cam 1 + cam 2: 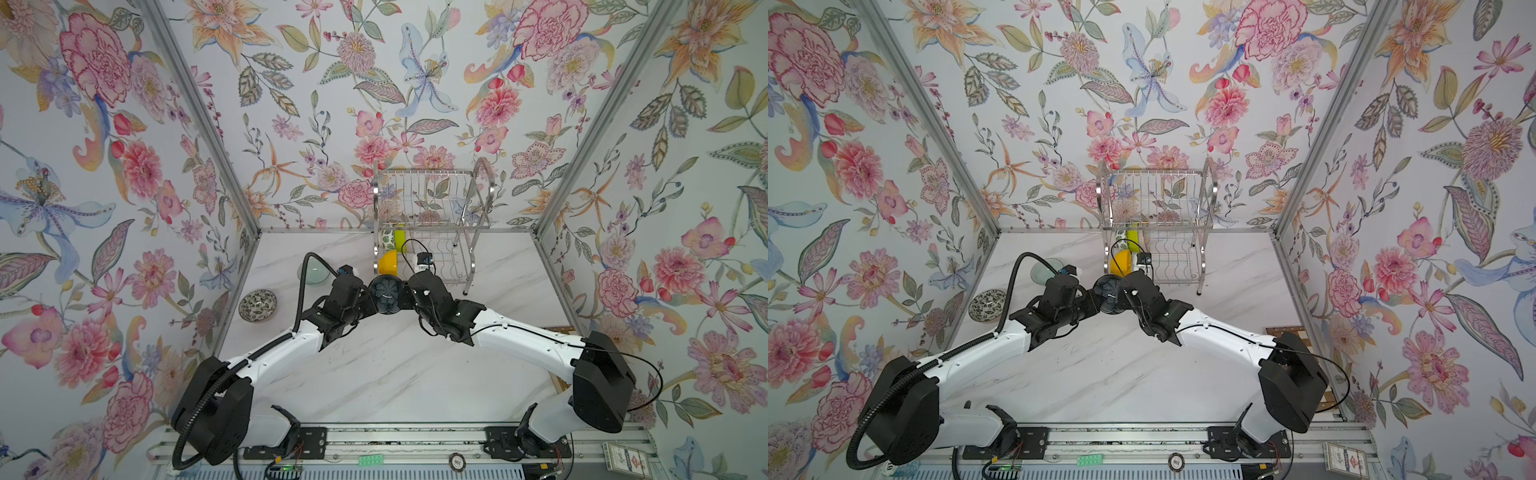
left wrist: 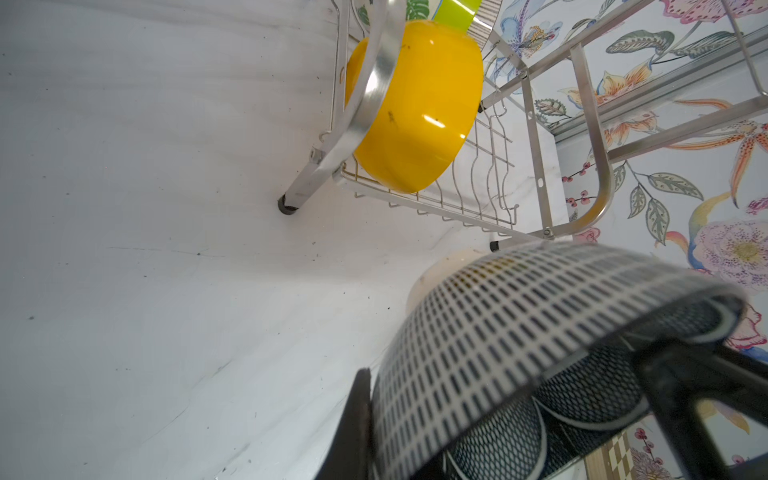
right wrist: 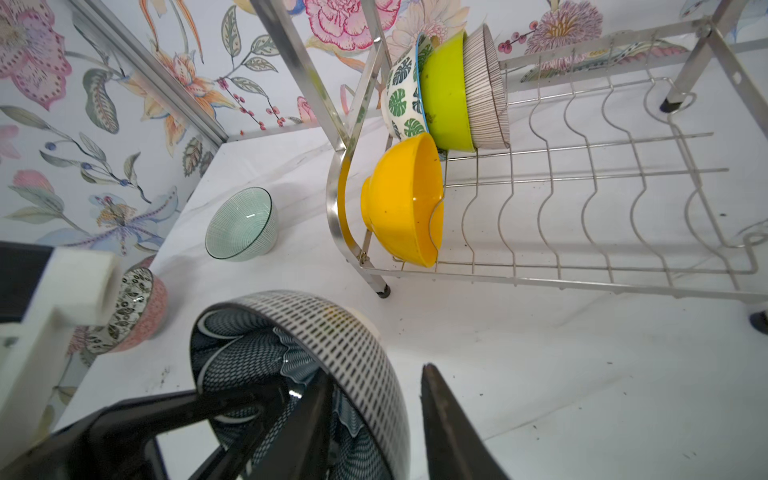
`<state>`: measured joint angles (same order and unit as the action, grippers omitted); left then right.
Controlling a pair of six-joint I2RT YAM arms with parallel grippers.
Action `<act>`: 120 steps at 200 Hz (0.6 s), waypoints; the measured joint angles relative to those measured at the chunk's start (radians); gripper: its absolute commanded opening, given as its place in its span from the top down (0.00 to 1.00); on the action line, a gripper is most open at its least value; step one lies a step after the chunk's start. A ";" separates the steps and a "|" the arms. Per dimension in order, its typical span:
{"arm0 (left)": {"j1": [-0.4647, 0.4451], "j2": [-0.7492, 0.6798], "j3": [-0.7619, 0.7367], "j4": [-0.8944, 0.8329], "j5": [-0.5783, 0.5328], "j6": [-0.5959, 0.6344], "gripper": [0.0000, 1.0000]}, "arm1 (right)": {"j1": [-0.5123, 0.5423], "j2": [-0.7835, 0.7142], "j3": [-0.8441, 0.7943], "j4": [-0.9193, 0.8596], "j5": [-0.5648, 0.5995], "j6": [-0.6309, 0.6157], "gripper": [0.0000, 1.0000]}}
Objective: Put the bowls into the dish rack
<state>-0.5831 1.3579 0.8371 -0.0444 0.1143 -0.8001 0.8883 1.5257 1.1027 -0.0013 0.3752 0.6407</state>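
Observation:
A dark navy flower bowl (image 1: 384, 293) (image 1: 1109, 293) (image 2: 519, 332) (image 3: 332, 345) hangs tilted between both arms, in front of the dish rack (image 1: 432, 199) (image 1: 1158, 195) (image 3: 582, 187). My left gripper (image 1: 371, 291) (image 2: 374, 415) is shut on its rim. My right gripper (image 1: 405, 291) (image 3: 374, 399) straddles the opposite rim, open, with its outer finger clear of the wall. On the rack's lower tier stand an orange-yellow bowl (image 1: 387, 262) (image 2: 415, 112) (image 3: 399, 199), a green-leaf bowl (image 3: 401, 95), a lime green bowl (image 3: 446, 91) and a striped bowl (image 3: 486, 91).
On the marble table left of the rack sit a pale celadon bowl (image 1: 311, 274) (image 3: 241, 224) and a black-white speckled bowl (image 1: 257, 305) (image 3: 133, 307). A wooden chessboard (image 1: 1283, 330) lies at the right wall. Flowered walls close in three sides.

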 measured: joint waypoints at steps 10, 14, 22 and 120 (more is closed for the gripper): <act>0.000 0.000 0.009 -0.015 -0.019 0.008 1.00 | -0.012 -0.019 -0.015 0.013 -0.018 0.016 0.36; 0.000 0.000 0.014 -0.020 -0.027 0.011 1.00 | -0.018 -0.027 -0.024 0.019 -0.026 0.016 0.32; 0.000 0.000 0.022 -0.027 -0.045 0.019 1.00 | -0.028 -0.042 -0.037 0.026 -0.040 0.027 0.24; -0.042 0.011 0.082 -0.057 -0.359 0.128 1.00 | -0.205 -0.196 -0.138 0.118 -0.248 0.293 0.01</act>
<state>-0.6247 1.3689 0.9192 -0.1017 -0.2447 -0.6720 0.6830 1.3296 0.9646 0.1165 0.1272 0.9340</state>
